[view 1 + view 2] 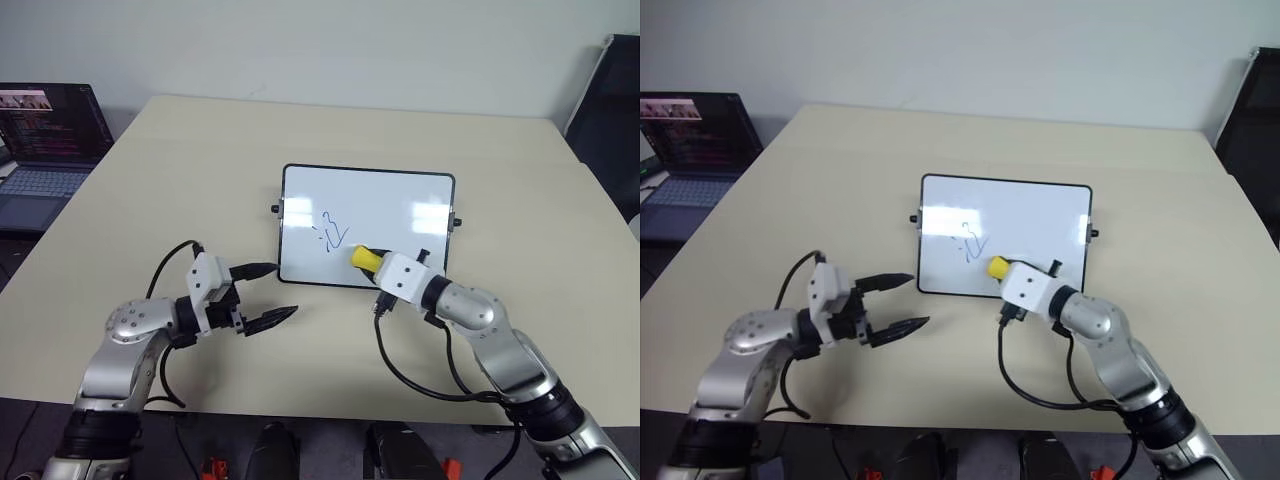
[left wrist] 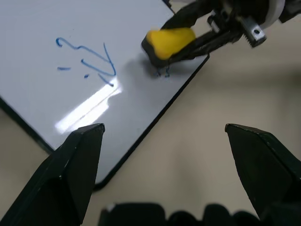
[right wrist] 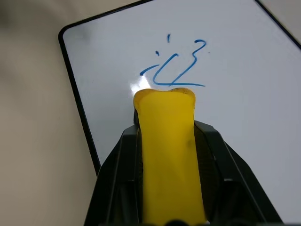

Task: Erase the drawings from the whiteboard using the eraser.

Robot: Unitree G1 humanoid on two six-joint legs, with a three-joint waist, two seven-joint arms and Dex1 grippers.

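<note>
Left gripper (image 1: 262, 295): fingers spread wide, holding nothing, over the table (image 1: 180, 180) just off the board's near left corner.
Right gripper (image 3: 165, 141): clamped on the eraser (image 1: 365, 258), gripped along its length, yellow tip sticking out.
Eraser place: over the whiteboard (image 1: 390, 200) by its near edge, tip just beside the drawings (image 1: 334, 232); touching or hovering, cannot tell.
Done: eraser picked up and brought to the board.
Left: blue squiggle and small strokes near the board's middle look intact; a fainter mark (image 2: 163, 72) sits by the eraser close to the near edge.
Progress: early, wiping barely begun if at all.
</note>
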